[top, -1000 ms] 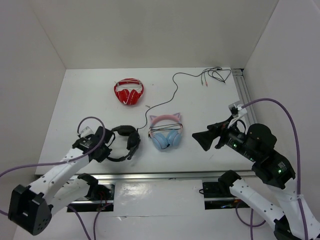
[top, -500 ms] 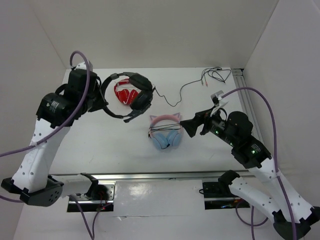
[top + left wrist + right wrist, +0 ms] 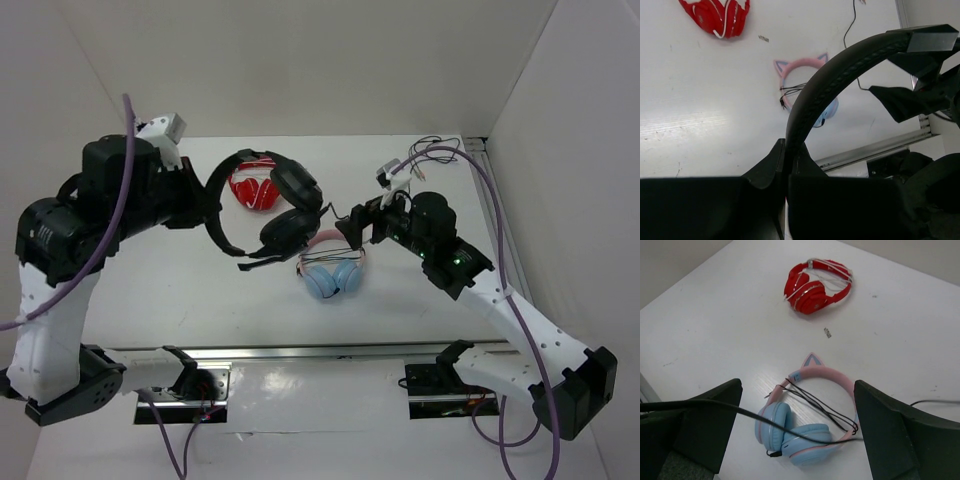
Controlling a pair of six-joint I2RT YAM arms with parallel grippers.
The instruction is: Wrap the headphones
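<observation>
The black headphones [image 3: 290,192] hang in the air above the table's middle. My left gripper [image 3: 213,203] is shut on their thin headband [image 3: 840,75], as the left wrist view [image 3: 787,156] shows. The boom microphone [image 3: 255,263] points down and left. The thin black cable [image 3: 740,412] runs from the headset to the right, between the wide-open fingers of my right gripper [image 3: 797,390], which touch nothing. That gripper [image 3: 354,228] hovers just right of the ear cups. The cable's far end [image 3: 432,149] lies at the back right corner.
Red-and-white headphones [image 3: 256,190] lie at the back, partly behind the black headset. Pink-and-blue cat-ear headphones [image 3: 331,273] with their own wrapped cord lie under the right gripper. A metal rail [image 3: 320,351] runs along the front edge and another [image 3: 490,190] along the right side.
My left gripper has lifted the black headphones from the front left of the table, up and toward the middle. My right gripper has moved left and back, up to the cable.
</observation>
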